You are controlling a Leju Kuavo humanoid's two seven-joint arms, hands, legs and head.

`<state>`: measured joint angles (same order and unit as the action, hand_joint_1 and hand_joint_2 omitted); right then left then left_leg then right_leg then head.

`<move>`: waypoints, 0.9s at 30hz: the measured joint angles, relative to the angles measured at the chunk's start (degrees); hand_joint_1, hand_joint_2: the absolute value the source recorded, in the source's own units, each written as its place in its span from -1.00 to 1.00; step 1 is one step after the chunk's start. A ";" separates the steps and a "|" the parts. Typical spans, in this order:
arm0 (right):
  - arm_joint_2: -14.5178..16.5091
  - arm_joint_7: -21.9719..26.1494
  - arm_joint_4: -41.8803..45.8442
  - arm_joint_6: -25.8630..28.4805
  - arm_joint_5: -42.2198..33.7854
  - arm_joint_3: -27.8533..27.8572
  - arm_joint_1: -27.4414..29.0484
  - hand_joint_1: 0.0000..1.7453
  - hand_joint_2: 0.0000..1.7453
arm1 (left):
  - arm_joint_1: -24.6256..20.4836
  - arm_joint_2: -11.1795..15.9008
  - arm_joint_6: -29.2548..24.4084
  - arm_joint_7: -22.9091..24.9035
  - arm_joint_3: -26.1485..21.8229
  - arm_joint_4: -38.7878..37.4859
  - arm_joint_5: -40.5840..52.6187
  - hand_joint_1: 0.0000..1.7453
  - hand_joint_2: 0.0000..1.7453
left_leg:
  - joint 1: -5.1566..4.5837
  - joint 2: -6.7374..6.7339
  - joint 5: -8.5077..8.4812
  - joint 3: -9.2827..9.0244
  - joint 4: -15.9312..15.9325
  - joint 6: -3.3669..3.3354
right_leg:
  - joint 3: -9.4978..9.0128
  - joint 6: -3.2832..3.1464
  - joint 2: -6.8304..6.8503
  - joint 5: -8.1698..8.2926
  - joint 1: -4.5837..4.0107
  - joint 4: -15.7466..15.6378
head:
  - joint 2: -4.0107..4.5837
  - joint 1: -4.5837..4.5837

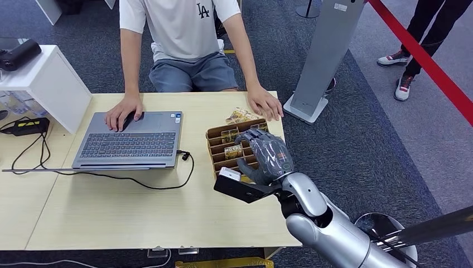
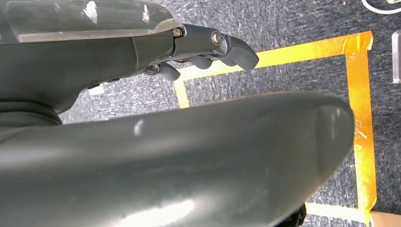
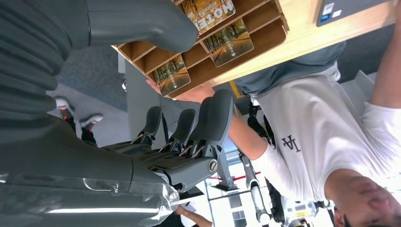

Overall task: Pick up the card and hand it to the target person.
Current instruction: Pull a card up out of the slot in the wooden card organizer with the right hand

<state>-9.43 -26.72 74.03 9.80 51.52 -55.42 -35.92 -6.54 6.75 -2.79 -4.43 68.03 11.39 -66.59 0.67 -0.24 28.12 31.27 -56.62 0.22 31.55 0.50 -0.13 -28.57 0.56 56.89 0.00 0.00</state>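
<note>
Mostly leafy-printed cards (image 3: 229,41), slotted in cardboard tray (image 1: 218,146), right hand (image 1: 266,157) above.

The table (image 1: 111,212) looks like pale wood laminate, smooth and matt, with a faint grain. On it, the laptop (image 1: 131,139) has a brushed grey metal look with a soft sheen. At about three o'clock from the laptop sits the card holder (image 1: 215,153), plain brown cardboard, dull and a bit rough at the edges; the cards (image 3: 230,41) in its slots are glossy printed paper. The right hand (image 1: 268,156) is dark grey plastic, matt and ribbed on its cover, while the arm (image 1: 323,223) behind it is polished silver metal catching the light. The left hand (image 2: 208,47) shows smooth, slightly shiny grey plastic. The floor (image 1: 362,145) is coarse grey-blue carpet. The person's shirt (image 1: 178,22) is soft white cloth.
</note>
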 joint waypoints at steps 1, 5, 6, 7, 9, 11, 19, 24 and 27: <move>0.32 -0.10 -1.10 0.01 0.26 -0.28 -0.33 0.02 1.00 | -0.01 0.00 0.04 -0.01 0.09 0.01 0.07 -1.00 -1.00 | 0.00 0.02 0.01 0.03 -0.03 -0.01 | 0.01 0.01 0.02 -0.01 0.00 0.02 | 0.00 0.00; 1.19 -0.34 -4.69 -0.31 0.44 -1.10 -1.41 0.04 1.00 | -0.04 -0.05 0.15 -0.12 0.39 0.01 0.32 -1.00 -1.00 | 0.00 0.07 0.00 0.05 -0.03 -0.01 | 0.00 0.01 0.07 -0.02 0.00 0.02 | 0.00 0.00; 1.35 -0.36 -5.34 -0.26 0.45 -1.23 -1.60 0.02 1.00 | -0.05 -0.06 0.18 -0.14 0.45 0.02 0.37 -1.00 -1.00 | 0.00 0.09 0.01 0.06 -0.04 -0.01 | 0.01 0.02 0.10 -0.03 0.00 0.03 | 0.00 0.00; 1.55 -0.38 -6.17 -0.13 0.36 -1.33 -1.79 0.00 1.00 | -0.06 -0.07 0.21 -0.16 0.53 0.02 0.43 -1.00 -1.00 | 0.00 0.10 0.01 0.05 -0.03 -0.01 | 0.00 0.01 0.10 -0.03 0.00 0.03 | 0.00 0.00; 1.84 -0.42 -7.60 -0.09 0.07 -1.46 -2.03 -0.04 1.00 | -0.06 -0.06 0.25 -0.12 0.70 0.01 0.57 -1.00 -1.00 | 0.00 0.13 0.02 0.08 -0.06 -0.01 | 0.02 0.02 0.14 -0.05 0.00 0.05 | 0.00 0.00; 2.11 -0.35 -9.02 0.21 -0.23 -1.48 -2.20 -0.04 1.00 | -0.06 -0.04 0.26 -0.01 0.83 0.01 0.65 -1.00 -1.00 | 0.00 0.14 0.01 0.08 -0.06 -0.01 | 0.02 0.02 0.15 -0.05 0.00 0.05 | 0.00 0.00; 3.02 0.02 -11.49 1.19 -0.77 -1.57 -2.66 -0.15 1.00 | -0.13 -0.06 0.24 0.32 1.16 -0.04 0.78 -1.00 -1.00 | 0.00 0.19 0.00 0.12 -0.07 -0.01 | 0.04 0.02 0.20 -0.06 0.00 0.06 | 0.00 0.00; 3.75 0.37 -12.89 1.35 -1.06 -1.87 -3.18 -0.15 1.00 | -0.15 -0.13 0.32 0.19 1.43 -0.05 0.96 -1.00 -1.00 | 0.00 0.20 0.01 0.16 -0.11 -0.02 | 0.08 0.02 0.20 -0.07 0.01 0.09 | 0.00 0.00; 4.16 0.68 -13.70 1.50 -1.23 -2.07 -3.54 -0.13 1.00 | -0.17 -0.13 0.40 0.11 1.59 -0.08 1.06 -1.00 -1.00 | -0.01 0.21 0.00 0.17 -0.11 -0.01 | 0.09 0.02 0.22 -0.06 0.01 0.09 | 0.00 0.00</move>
<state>-5.28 -26.03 60.34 11.31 50.29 -57.49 -39.46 -6.71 6.61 -2.40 -4.32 69.62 11.31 -65.53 0.66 -0.03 28.12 31.44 -56.73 0.21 31.64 0.52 0.09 -28.64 0.57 56.98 0.00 0.00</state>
